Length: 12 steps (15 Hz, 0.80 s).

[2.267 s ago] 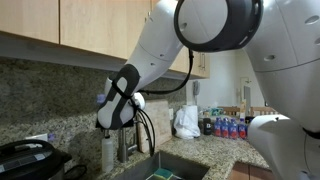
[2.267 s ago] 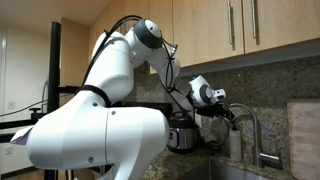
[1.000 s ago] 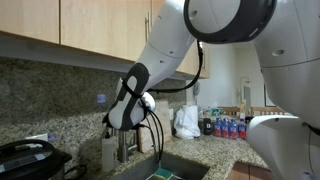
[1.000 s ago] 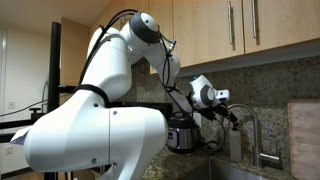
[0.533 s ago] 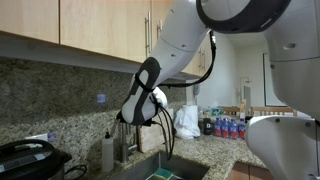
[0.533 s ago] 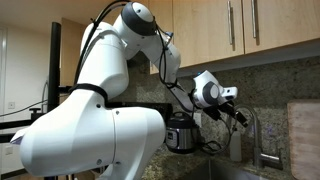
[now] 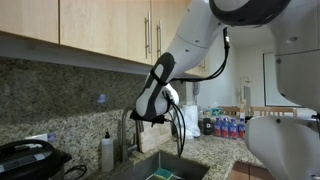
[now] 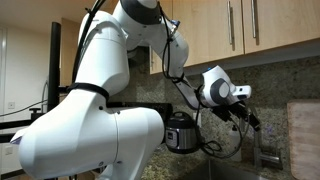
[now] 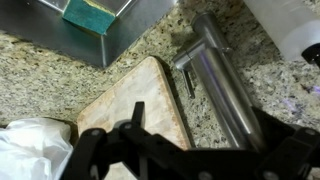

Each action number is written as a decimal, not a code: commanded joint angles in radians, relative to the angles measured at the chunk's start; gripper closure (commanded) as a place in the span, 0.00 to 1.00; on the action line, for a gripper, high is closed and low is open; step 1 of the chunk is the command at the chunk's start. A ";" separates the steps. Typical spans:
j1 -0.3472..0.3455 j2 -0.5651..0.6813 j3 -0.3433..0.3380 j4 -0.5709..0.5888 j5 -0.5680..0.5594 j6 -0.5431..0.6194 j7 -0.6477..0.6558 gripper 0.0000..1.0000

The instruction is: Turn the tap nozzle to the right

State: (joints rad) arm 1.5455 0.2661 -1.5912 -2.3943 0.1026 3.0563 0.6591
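1. At the far left of an exterior view, a black appliance (image 7: 28, 158) stands on the speckled stone bench (image 7: 215, 150).
2. A small white soap bottle (image 7: 107, 152) stands upright against the stone wall, just beside the tap.
3. The tap nozzle (image 7: 124, 135) stands behind the sink (image 7: 188, 166). Its long stem is upright. At the top it bends over in an arch that points to the right of this picture, toward the pincer.
4. The pincer (image 7: 157, 112) hangs at the far end of the arch, above the sink, with black cables looping under it. From here I cannot tell if it touches the spout. I also cannot tell if its jaws are wide or narrow.
5. A green sponge (image 7: 160, 175) lies in the sink, below the pincer.
6. Farther right, a white plastic bag (image 7: 187, 122) sits on the bench. Well beyond it is a row of small bottles (image 7: 225, 127).
7. In the wrist view, the white bag (image 9: 30, 150) is at the lower left. A wooden board (image 9: 140, 105) leans upright against the stone wall beside it, and the green sponge (image 9: 93, 14) is at the top.
8. To the right of the board, the brushed-metal tube of the tap nozzle (image 9: 220, 80) runs on a slant from the upper middle to the lower right. Its lower end goes behind the dark, blurred parts of the pincer (image 9: 185, 155).
9. This view also does not show if the jaws hold the tube.
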 commanded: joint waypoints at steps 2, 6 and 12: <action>0.069 -0.105 -0.108 -0.022 -0.018 -0.037 -0.095 0.00; 0.113 -0.133 -0.179 -0.009 -0.007 -0.080 -0.142 0.00; 0.181 -0.155 -0.278 -0.005 0.010 -0.106 -0.207 0.00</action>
State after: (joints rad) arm 1.6896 0.1350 -1.8112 -2.4005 0.1017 2.9729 0.5201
